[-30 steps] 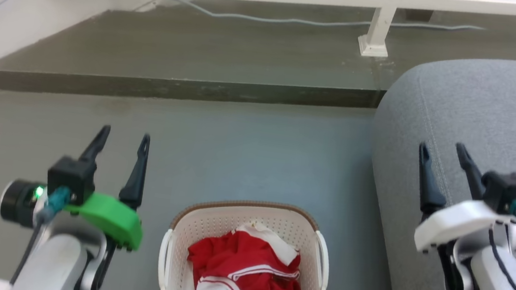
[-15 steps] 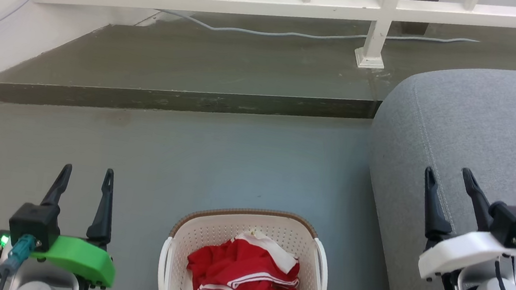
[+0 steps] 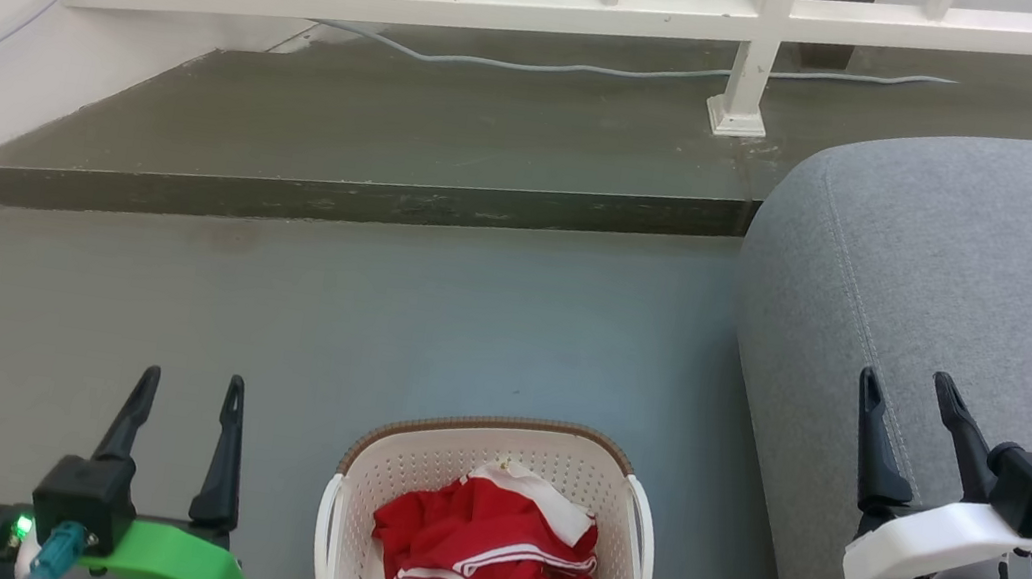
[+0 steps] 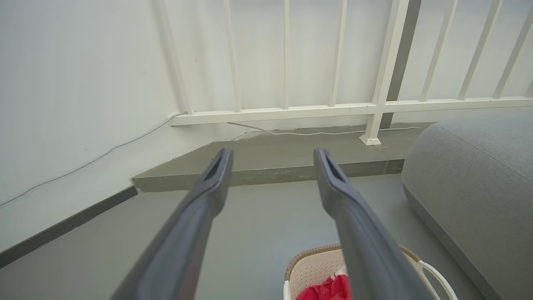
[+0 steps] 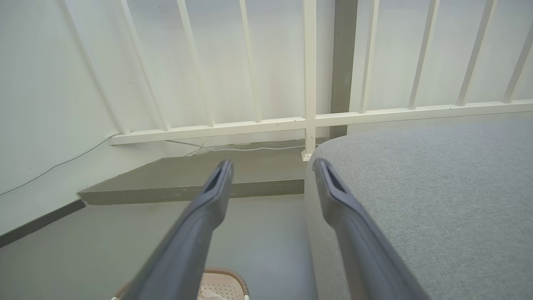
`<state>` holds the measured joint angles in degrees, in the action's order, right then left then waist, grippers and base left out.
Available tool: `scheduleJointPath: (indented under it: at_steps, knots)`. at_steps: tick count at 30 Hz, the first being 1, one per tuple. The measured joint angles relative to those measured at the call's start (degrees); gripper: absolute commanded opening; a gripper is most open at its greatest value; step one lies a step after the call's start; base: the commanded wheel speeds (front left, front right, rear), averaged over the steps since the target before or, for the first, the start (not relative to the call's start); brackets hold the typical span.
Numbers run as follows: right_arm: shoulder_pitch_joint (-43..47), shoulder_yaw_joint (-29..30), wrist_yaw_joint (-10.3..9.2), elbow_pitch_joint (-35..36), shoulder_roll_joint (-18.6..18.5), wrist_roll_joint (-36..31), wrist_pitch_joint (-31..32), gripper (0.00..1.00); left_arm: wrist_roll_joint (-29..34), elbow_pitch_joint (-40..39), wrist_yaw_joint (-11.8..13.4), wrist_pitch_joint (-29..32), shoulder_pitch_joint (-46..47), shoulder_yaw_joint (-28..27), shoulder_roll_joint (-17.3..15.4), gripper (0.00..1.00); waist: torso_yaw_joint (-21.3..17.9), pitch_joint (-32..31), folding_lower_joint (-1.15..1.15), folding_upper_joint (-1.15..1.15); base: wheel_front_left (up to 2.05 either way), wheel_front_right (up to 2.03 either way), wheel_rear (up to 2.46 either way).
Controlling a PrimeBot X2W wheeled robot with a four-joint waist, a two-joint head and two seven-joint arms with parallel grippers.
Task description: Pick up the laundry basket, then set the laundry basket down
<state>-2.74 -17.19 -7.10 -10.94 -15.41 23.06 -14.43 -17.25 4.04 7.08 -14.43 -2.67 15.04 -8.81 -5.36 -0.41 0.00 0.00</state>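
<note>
- Cream-white perforated plastic laundry basket [image 3: 441,466], brown woven-look rim, holds crumpled red-and-white cloth [image 3: 490,548].
- My left gripper [image 3: 194,378] and right gripper [image 3: 905,377]: dark tapered fingers spread apart, empty.

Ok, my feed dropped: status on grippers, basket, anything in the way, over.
Left gripper open, empty, left of the laundry basket. Right gripper open, empty, by the sofa. Basket on the floor between them, clothes inside. Sofa close on its right.

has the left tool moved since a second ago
Yes. The left tool has pulled back toward the robot: its tips were past the far rim of the laundry basket, now level with it.
</note>
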Motion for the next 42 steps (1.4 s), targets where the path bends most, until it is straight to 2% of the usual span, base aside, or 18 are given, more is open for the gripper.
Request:
scheduleJointPath:
  at_steps: [25,26,33,42]
  knots:
    - [3.3,1.8,-0.05,2.9,0.5,-1.4,0.0,1.00,2.5,-4.8,0.0,1.9,-3.9,-1.9,1.7,1.00,0.1,0.0,0.00,0.00,0.00,0.00,0.00]
    - [3.4,1.9,-0.05,2.9,0.6,-1.4,0.1,0.00,2.5,-4.9,0.0,1.9,-4.1,-1.9,1.9,0.00,0.1,0.1,0.00,0.00,0.00,0.00,0.00]
    - [5.5,1.6,0.12,0.9,2.5,-1.0,0.4,0.00,1.4,-2.8,-0.1,2.0,-5.0,-1.3,2.7,0.00,0.1,0.1,0.00,0.00,0.00,0.00,0.00]
    - [5.5,2.5,1.40,1.0,3.0,5.2,1.0,0.00,-4.0,-3.9,-1.1,2.0,-6.2,-0.5,2.9,0.00,0.7,0.2,0.00,0.00,0.00,0.00,0.00]
